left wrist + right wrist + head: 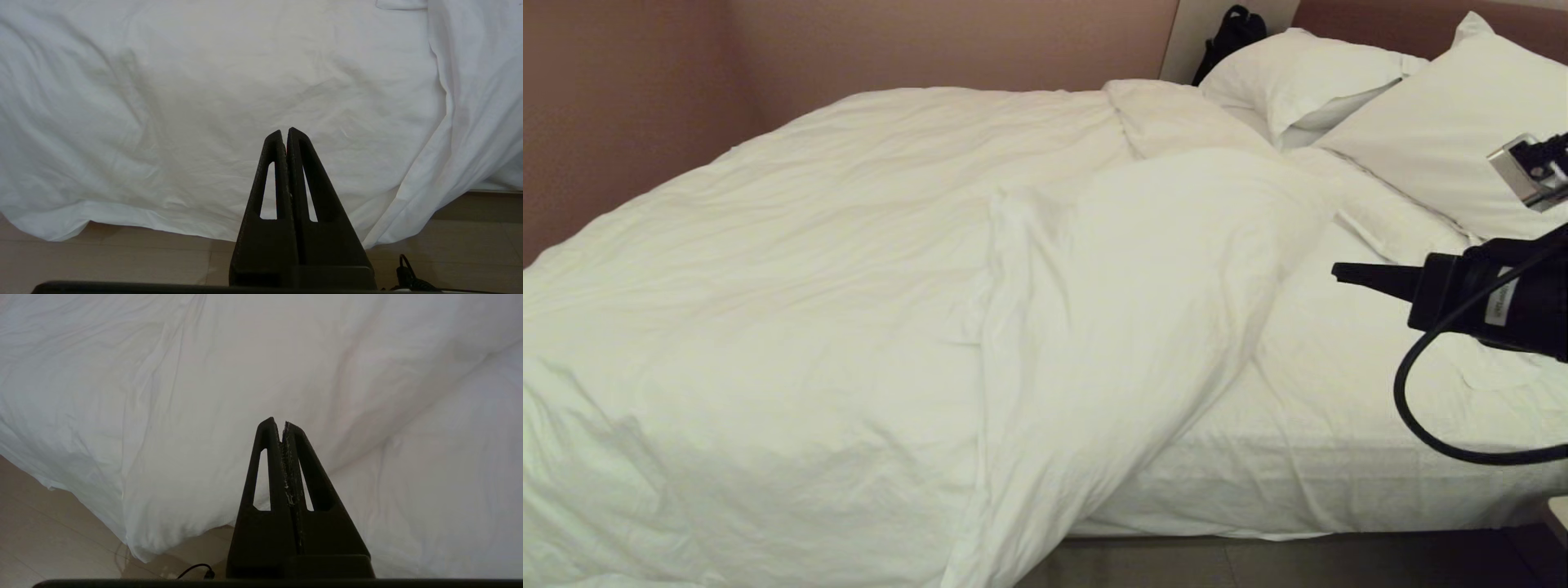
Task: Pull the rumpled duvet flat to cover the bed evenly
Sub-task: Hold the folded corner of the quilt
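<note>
Two pincers are showing closed and empty: the left pincer [284, 131] is sitting parked off the duvet's [866, 269] hanging side, and the right pincer [1339, 272] is hovering at right of the head frame over the bare sheet [1339, 425]. One duvet is lying bunched across the left and centre of the one bed [1160, 545], its folded edge [1005, 343] running down the middle. For a clean pull, the right pincer likely needs to be opening before reaching that edge, gripping thick material, then dragging toward frame right. Two pillows [1437, 131] are resting upper right, with one dark bag [1229, 37] behind.
</note>
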Tool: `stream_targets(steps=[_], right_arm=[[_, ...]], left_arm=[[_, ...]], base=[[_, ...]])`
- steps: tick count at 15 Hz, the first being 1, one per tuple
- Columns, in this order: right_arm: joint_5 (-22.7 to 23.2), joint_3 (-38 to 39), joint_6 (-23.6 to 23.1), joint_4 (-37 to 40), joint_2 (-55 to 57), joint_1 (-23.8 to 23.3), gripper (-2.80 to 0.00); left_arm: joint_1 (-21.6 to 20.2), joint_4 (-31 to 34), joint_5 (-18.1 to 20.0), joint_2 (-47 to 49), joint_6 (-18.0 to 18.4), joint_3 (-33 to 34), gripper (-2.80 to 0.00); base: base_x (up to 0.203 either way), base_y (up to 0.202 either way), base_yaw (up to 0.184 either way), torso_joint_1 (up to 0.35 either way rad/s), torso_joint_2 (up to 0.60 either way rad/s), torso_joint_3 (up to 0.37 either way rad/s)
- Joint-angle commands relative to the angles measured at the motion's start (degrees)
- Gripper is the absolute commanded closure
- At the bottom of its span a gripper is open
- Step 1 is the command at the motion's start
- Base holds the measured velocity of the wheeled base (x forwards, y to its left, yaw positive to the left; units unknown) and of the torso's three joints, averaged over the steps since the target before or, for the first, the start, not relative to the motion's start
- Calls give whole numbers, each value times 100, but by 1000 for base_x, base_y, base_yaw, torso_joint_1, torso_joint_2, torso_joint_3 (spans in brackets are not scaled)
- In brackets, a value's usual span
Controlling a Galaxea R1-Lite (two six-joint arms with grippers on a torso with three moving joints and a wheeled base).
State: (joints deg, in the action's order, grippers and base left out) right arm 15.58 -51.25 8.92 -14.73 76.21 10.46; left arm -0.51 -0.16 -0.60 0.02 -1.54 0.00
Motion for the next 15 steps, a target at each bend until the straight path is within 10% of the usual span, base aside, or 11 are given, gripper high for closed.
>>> stream_targets(steps=[1, 15], right_arm=[[-26, -201, 7, -12, 345, 90, 0], [-828, -578, -564, -1181, 2266, 1042, 0]], left_arm=[[-2, -2, -2, -2, -4, 0, 0], [-2, -2, -2, -2, -4, 0, 0]], base=[[0, 0, 0, 0, 0, 0], [0, 0, 0, 0, 0, 0]])
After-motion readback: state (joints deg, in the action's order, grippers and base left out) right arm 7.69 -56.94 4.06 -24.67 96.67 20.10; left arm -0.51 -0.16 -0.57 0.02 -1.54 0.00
